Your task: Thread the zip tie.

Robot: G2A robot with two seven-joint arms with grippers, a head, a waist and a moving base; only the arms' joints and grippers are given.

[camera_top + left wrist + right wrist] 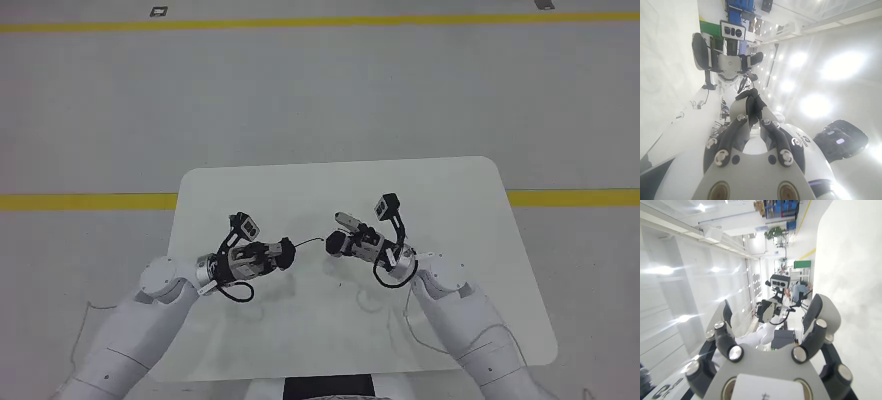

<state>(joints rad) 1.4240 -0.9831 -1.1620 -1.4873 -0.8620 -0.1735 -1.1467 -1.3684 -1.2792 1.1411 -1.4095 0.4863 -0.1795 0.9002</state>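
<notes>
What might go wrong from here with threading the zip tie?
The left gripper holds the zip tie with a thin free length reaching toward the right gripper; it may sag or swing off line. The right gripper is open, holding nothing; closing off-centre could knock the tie aside instead of catching it.

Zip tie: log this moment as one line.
left gripper: shut on zip tie | right gripper: open, facing it | both above table | threading: not done

A white rectangular table (460, 190) with rounded corners was set on a pale grey floor (300, 90) marked by yellow stripes (80, 201).
</notes>
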